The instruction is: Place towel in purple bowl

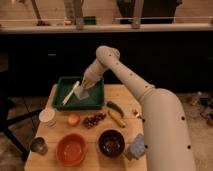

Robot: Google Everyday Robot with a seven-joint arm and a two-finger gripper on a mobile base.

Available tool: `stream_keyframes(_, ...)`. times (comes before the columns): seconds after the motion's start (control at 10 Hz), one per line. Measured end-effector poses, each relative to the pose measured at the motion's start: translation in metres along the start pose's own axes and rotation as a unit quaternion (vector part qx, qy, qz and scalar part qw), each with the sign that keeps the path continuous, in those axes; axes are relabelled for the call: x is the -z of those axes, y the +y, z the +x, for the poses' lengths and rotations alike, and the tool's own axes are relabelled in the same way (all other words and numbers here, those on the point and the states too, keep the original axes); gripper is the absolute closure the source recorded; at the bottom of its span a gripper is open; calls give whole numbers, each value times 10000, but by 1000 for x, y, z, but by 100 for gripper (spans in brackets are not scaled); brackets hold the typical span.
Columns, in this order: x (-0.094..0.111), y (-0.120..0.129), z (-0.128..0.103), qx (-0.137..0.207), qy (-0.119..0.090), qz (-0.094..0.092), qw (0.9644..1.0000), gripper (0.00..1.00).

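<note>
My gripper [86, 84] hangs over the middle of the green tray [95, 102] at the back of the table. It is shut on a small grey-white towel [82, 93], which dangles just above the tray floor. The dark purple bowl [111, 142] stands empty at the front of the table, to the right of the tray and well below the gripper in the picture. My arm reaches in from the lower right, arching over the table's right side.
A white utensil [70, 93] lies in the tray's left half. An orange bowl [71, 150] sits left of the purple bowl. Between tray and bowls lie a white cup [47, 116], a peach [73, 119], grapes [92, 120], a banana [116, 118] and a green vegetable [114, 107]. A metal cup [38, 145] stands front left.
</note>
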Motion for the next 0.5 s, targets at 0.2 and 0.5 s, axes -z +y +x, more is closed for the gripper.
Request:
stream_keyframes(0.2,22,10,-26,-9,73,37,10000,100)
stream_keyframes(0.5,50,37,-66,-149,206,89,9996,100)
